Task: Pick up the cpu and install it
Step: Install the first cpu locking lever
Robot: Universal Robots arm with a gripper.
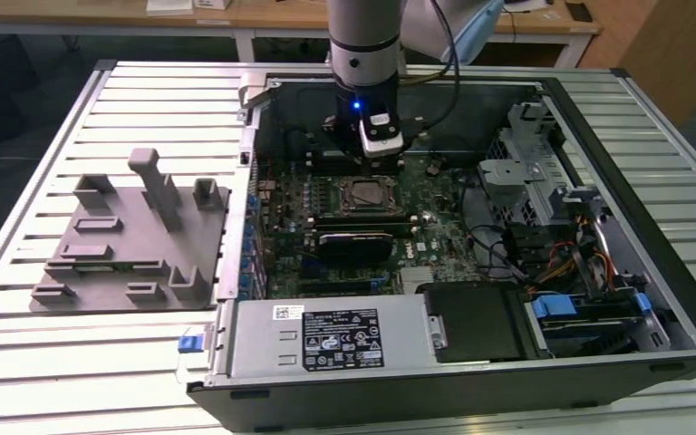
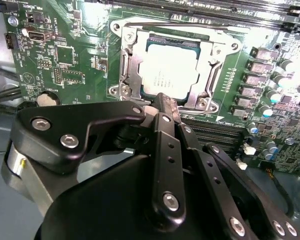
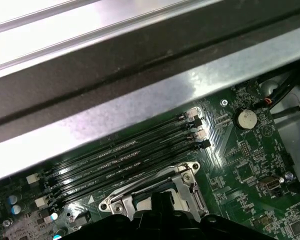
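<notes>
open computer case [image 1: 469,272] lies on a slatted metal table [image 1: 33,381], with a grey tray [image 1: 130,240] just beside it toward the exterior view's left. inside the case, the green motherboard [image 2: 65,55] carries a metal-framed socket [image 2: 217,55], with black memory slots [image 3: 120,160] near it. the cpu [image 2: 169,70] sits flat inside the socket frame, silvery top up. arm [image 1: 366,45] reaches down over the socket. gripper [image 2: 165,102] hangs just above the socket's edge, fingers drawn together, nothing between them.
</notes>
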